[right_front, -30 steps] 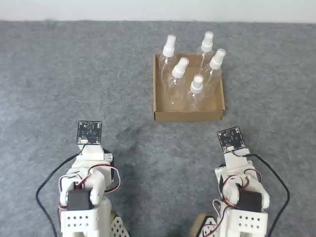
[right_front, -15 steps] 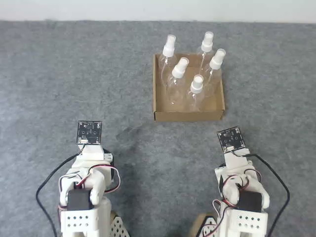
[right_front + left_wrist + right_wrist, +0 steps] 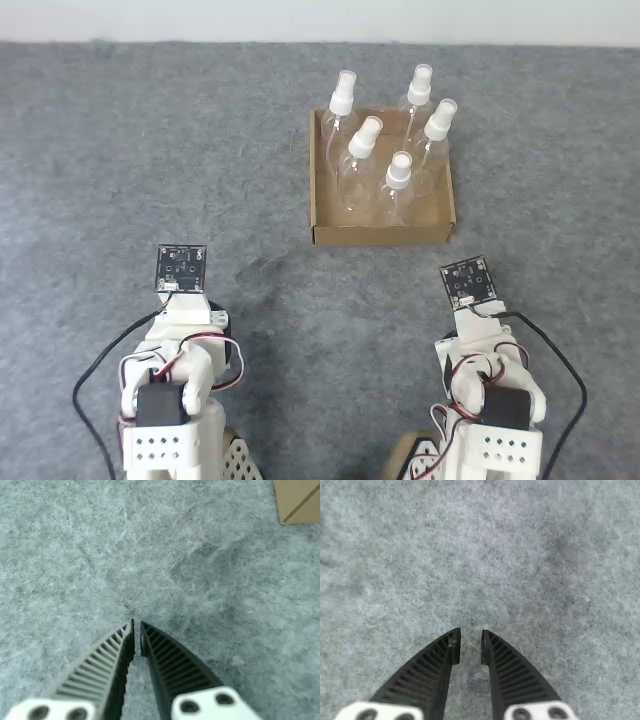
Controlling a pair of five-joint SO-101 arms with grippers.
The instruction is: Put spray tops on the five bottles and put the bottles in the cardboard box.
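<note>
The cardboard box point(image 3: 380, 235) sits on the grey carpet right of centre at the back. Several clear bottles point(image 3: 355, 175) stand upright inside it, each with a white spray top point(image 3: 399, 170) on. Both arms are folded back near the front edge, well short of the box. The left arm point(image 3: 180, 350) is at the front left and the right arm point(image 3: 485, 375) at the front right. My left gripper point(image 3: 136, 626) is shut over bare carpet, holding nothing. My right gripper point(image 3: 470, 634) is shut too, with only a thin slit between its tips and nothing held.
Grey carpet point(image 3: 150, 150) covers the table. A corner of the box point(image 3: 300, 500) shows in the left wrist view, beyond the fingertips. Cables point(image 3: 95, 370) loop beside each arm base.
</note>
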